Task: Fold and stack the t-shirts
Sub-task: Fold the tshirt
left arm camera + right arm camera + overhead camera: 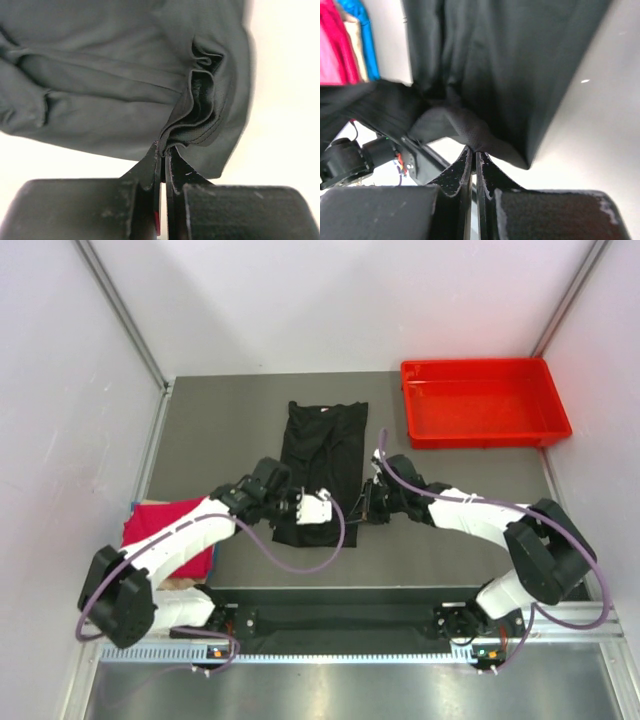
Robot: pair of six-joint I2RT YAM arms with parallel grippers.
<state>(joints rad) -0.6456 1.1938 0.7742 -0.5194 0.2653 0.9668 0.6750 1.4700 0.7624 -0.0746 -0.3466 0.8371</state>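
The left pincer [163, 148] is clenched on a bunched fold of the black t-shirt [322, 440], several layers of hem gathered between its fingertips. The right pincer [474, 151] is likewise clenched on a small peak of the same cloth. Each grips one near corner: the left arm holds the left corner, the right arm the right, and neither is nearer than the other. From both pincers the shirt runs away toward the far side of the desk [215, 430], lying as a narrow strip with its long axis pointing away from the arm bases and its neck end farthest off. The coming move therefore probably turns on carrying the near hem along this axis onto the far end, both arms travelling together. The wrist views alone confirm that cloth is truly pinched; the overhead view alone shows the whole garment, the red tray [480, 365] at the far right, and a red t-shirt [165, 530] at the left edge. The right wrist view adds a blue t-shirt [364, 35] beside that red one.
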